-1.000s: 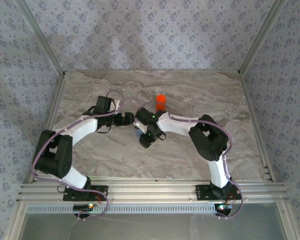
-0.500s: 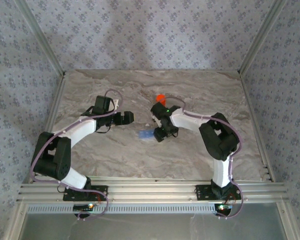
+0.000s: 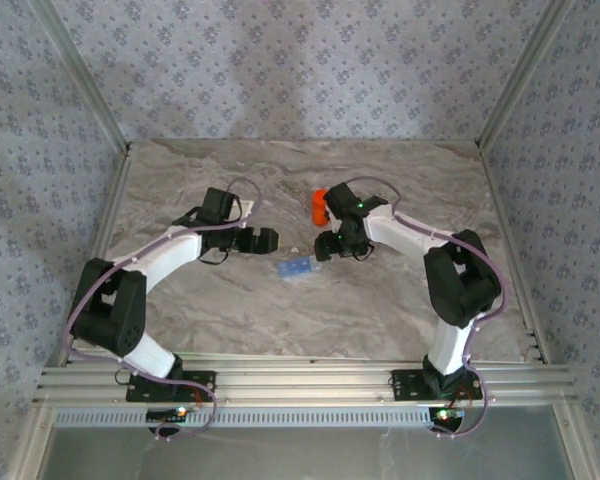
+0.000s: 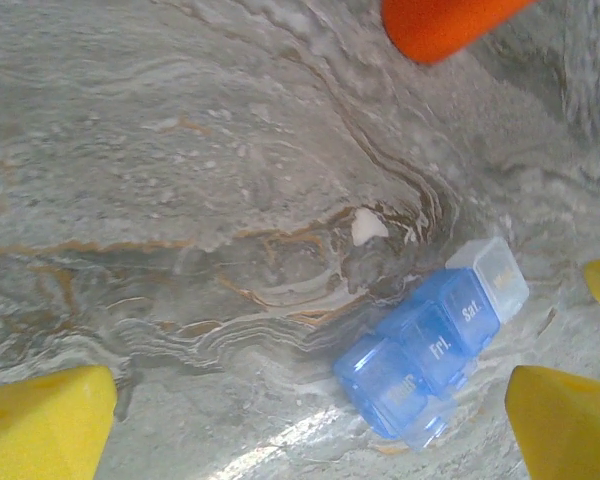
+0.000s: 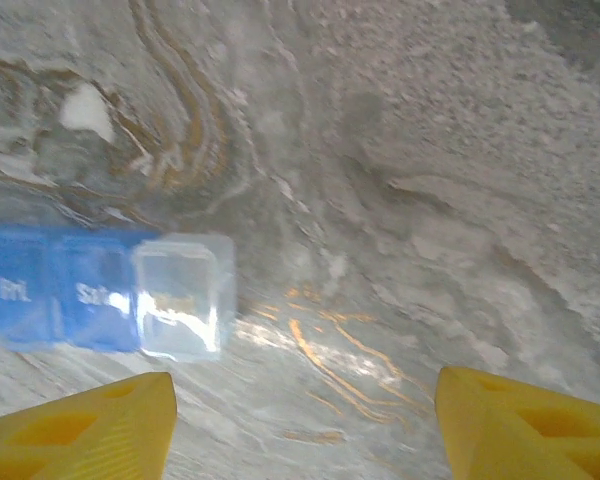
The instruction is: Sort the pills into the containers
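A pale blue translucent container (image 3: 295, 267), a strip of day compartments with one clear end cell, lies on the marble table (image 3: 230, 310) between my two grippers. In the left wrist view this blue container (image 4: 435, 345) sits right of centre. It lies at the left in the right wrist view (image 5: 100, 290). The orange bottle (image 3: 319, 206) is behind it, close to my right arm, and its end (image 4: 445, 20) pokes in at the top of the left wrist view. One white patch of the marble's pattern shows on the table. Left gripper (image 3: 270, 240) (image 4: 305, 440) is open. Right gripper (image 3: 325, 247) (image 5: 305, 430) is open, holding nothing.
Patterned walls and metal frame posts (image 3: 100, 120) close in the table on three sides. An aluminium rail (image 3: 300, 385) runs along the near edge by the arm bases. Bare marble lies to the front and right.
My right gripper has let go of the blue container, widened, and pulled back to the right toward the orange bottle. The left gripper has shifted slightly right.
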Robot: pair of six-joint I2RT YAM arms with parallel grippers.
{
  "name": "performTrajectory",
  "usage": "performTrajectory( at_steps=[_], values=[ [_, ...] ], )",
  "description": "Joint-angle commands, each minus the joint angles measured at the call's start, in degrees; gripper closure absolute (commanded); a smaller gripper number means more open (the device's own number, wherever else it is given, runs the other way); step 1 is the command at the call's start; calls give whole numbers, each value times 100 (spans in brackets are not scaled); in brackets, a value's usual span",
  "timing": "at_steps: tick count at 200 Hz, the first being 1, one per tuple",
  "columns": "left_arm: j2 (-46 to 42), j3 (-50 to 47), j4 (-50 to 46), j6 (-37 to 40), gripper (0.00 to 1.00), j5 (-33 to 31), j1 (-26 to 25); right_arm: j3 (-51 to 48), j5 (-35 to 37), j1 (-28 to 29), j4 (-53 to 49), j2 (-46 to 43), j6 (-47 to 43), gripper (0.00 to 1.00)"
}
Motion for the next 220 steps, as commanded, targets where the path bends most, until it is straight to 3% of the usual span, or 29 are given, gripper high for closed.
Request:
performTrajectory(
  at_steps=[1, 79, 220],
  values=[
    [139, 237, -521, 440, 1, -202, -142, 189, -279, 25, 197, 193, 364, 28],
    [235, 340, -915, 903, 1, -566, -403, 482, -189, 324, 159, 740, 325, 27],
    [378, 308, -1063, 1543, 1, -784, -1013, 429, -173, 341, -49, 1090, 351, 30]
  ],
)
